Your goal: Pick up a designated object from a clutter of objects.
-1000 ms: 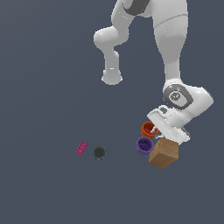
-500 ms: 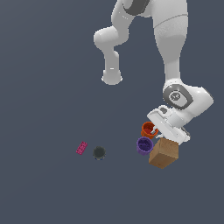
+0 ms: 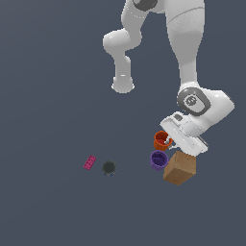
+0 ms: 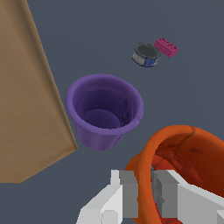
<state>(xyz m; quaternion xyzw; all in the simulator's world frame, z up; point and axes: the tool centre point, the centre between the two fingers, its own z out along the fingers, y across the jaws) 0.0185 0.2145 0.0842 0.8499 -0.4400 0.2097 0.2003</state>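
Note:
The orange-red ribbed cup (image 3: 161, 141) stands upright beside the purple cup (image 3: 158, 160) and the tan box (image 3: 179, 167). In the wrist view the orange-red cup (image 4: 192, 153) fills the near corner. My gripper (image 4: 145, 192) straddles its rim: one finger (image 4: 127, 192) is outside the wall and the other inside, and both press on the rim. In the exterior view the gripper (image 3: 169, 141) is low over the cup, and the hand hides part of it.
The purple cup (image 4: 104, 111) sits just beyond the orange-red one, with the tan box (image 4: 26, 96) close against it. A small dark round cup (image 3: 109, 167) and a pink studded brick (image 3: 89, 162) lie apart, towards the exterior view's left.

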